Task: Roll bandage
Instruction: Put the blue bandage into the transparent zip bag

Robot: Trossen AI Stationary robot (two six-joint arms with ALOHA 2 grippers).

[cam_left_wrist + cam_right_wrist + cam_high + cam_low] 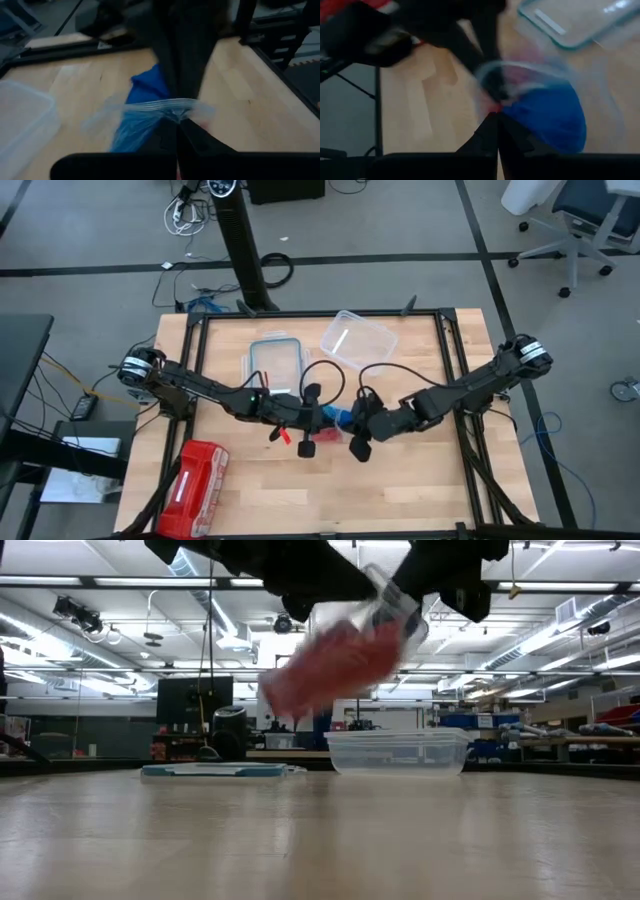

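Wooden tabletop [400, 490] inside a black frame, lab room behind; both arms meet over the middle, lifted off the surface.

Nearest the front edge: red zip pouch [195, 477] at the front-left corner, not involved.

Mid-table: left gripper [177, 120] is closed, pinching the ribbed top edge of a clear zip bag [150, 107]. Right gripper [496, 116] is also closed, apparently on the same bag from the other side, though blur leaves the exact contact unclear. The bandage [547, 117] is only partly inside that bag, between the two grippers and held above the table; some red-pink fabric [335, 660] shows in the bag with it.

Handling, my read: light, soft, stretchy fabric, will sag and deform, nothing fragile. Bag film is slippery and floppy, so the seal edge is the only firm place to hold it. For the bandage itself, pinch a loose end, not the bulk.

Orientation: it's bunched into a lump, so no clear long axis; in the left wrist view the blue mass shows both above and below the seal.

Farther back: a flat container lid [277, 357], then a clear plastic container [358, 337] near the far edge.
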